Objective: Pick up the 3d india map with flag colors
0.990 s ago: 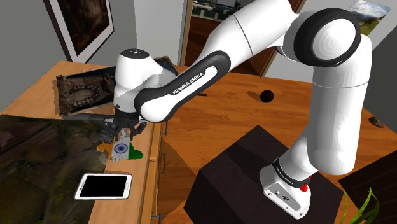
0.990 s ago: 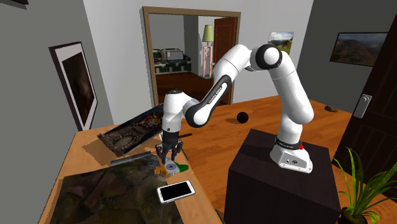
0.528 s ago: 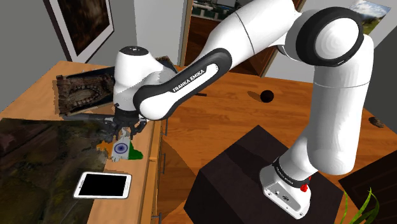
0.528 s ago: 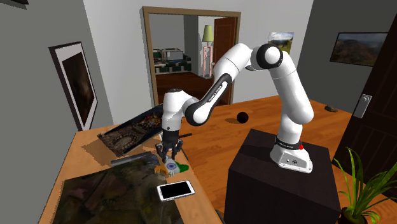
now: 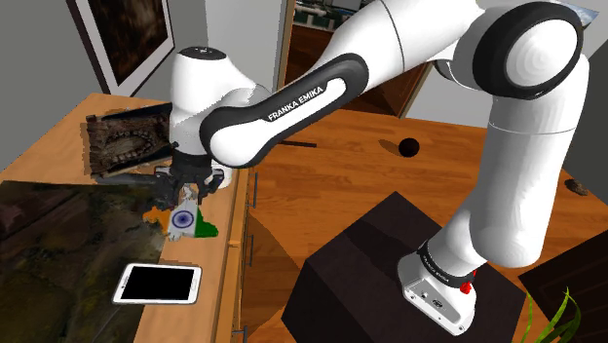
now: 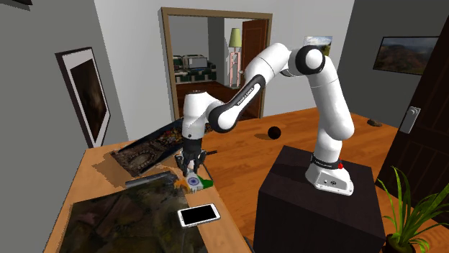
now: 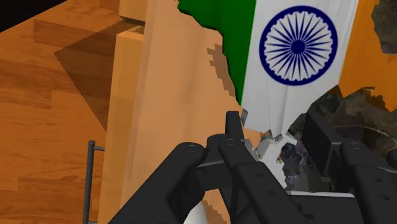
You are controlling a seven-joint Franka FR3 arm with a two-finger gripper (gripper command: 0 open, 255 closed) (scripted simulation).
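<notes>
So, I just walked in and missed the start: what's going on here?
The white arm's black gripper is at the wooden table's edge, its fingers closed on the white band of the flag-coloured India map. Whether the map has left the surface yet, I cannot tell. A phone lies nearby, untouched.

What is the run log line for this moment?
hand: shut on orange-white-green India-shaped map | map: at wooden table edge, beside dark mat | nearby: white-framed phone
</notes>
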